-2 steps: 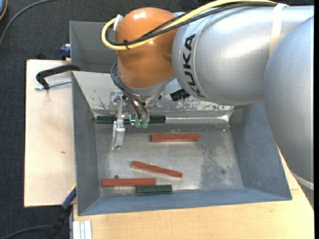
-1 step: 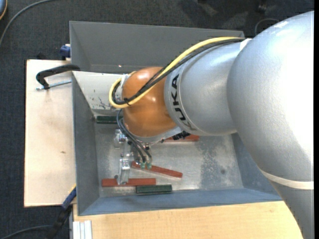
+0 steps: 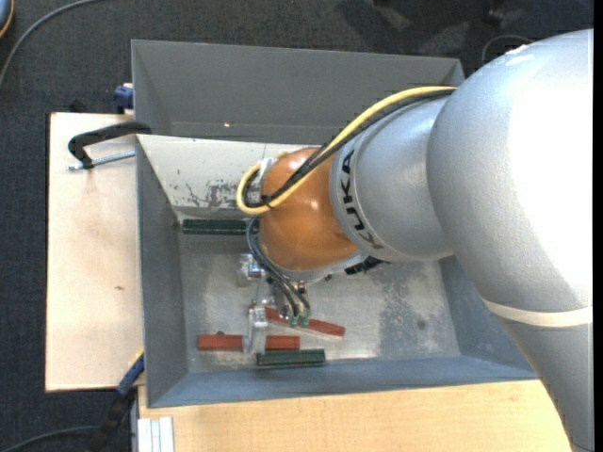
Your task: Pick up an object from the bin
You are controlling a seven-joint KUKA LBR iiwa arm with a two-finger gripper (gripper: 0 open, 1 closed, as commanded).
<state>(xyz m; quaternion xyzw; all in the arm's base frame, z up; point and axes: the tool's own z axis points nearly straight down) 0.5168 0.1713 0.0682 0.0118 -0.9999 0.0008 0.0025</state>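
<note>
Other bits lying in the bin (image 3: pixel 292 56): a dark green bar (image 3: pixel 212 225) along the back, a red bar (image 3: pixel 222 342) front-left, and another dark green bar (image 3: pixel 290 357) against the front wall. Dark carpet (image 3: pixel 283 8) outside.

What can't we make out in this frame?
Camera view:
- Bin floor, back centre: hidden under the arm's orange cover.
- Dark green bar at the back wall: right end behind that cover.
- Red strip under the gripper: left end covered; contact unclear.
</note>
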